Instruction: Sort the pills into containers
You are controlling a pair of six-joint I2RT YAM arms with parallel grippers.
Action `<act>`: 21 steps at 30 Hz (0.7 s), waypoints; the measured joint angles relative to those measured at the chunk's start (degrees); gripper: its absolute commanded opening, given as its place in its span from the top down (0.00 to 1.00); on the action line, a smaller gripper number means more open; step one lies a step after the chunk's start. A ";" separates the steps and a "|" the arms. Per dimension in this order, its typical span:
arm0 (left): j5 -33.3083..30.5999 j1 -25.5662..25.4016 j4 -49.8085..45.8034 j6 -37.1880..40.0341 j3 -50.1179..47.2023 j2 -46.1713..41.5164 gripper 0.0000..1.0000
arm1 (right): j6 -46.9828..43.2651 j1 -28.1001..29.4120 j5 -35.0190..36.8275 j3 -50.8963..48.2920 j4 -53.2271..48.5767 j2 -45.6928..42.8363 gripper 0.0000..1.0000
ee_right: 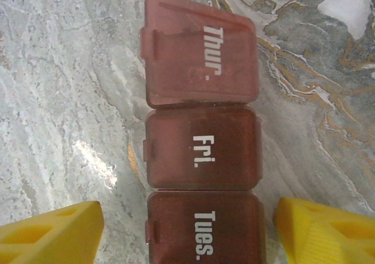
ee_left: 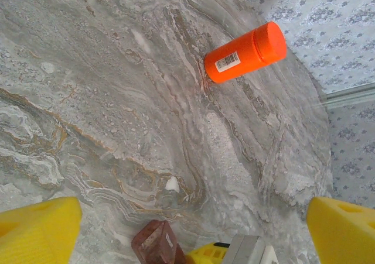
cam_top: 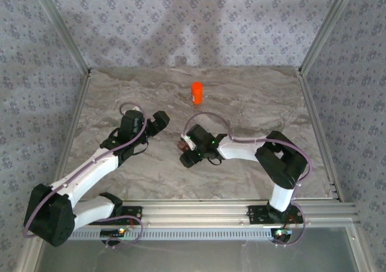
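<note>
Centrally, the right gripper [ee_right: 187,211] straddles the containers [ee_right: 199,158], jaws released and touching neither side; three lids counted, all shut. Left gripper [ee_left: 192,208]: jaws spread, empty. Just beyond lies one white speck [ee_left: 171,184], a marking in the marble. Farthest stands one orange bottle [ee_left: 246,52]. Sorting seems barely begun.

Grey-brown marbled table [cam_top: 253,103] is carrying two loose items. Orange bottle [cam_top: 196,92] is standing toward the far centre, well apart from the other. Dark red containers [ee_right: 202,153] strip is lying flat mid-table, with lids marked Thur., Fri. and Tues. facing up. Small white marble patch is showing on bare surface near the strip's end.
</note>
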 measured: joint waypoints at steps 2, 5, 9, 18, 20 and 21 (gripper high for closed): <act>0.04 0.00 0.11 0.00 0.00 0.00 0.02 | 0.72 -0.13 1.77 -0.76 -0.74 -0.87 0.17; 0.17 0.00 0.31 0.00 0.00 0.00 0.02 | 2.64 -0.63 3.93 -2.19 -2.56 -2.54 0.16; 0.20 0.00 0.35 0.02 0.00 0.17 0.02 | 5.44 -1.51 6.03 -3.08 -5.53 -3.98 0.16; 1.51 -0.02 0.33 0.46 0.00 1.18 0.02 | 10.34 -8.04 8.81 -3.08 -9.31 -4.79 0.16; 1.51 -0.02 0.24 0.92 0.00 1.18 0.02 | 10.88 -9.77 8.92 -3.21 -10.08 -5.25 0.16; 1.51 -0.02 0.17 1.14 0.02 1.18 0.02 | 10.99 -10.34 8.87 -3.54 -10.16 -5.66 0.16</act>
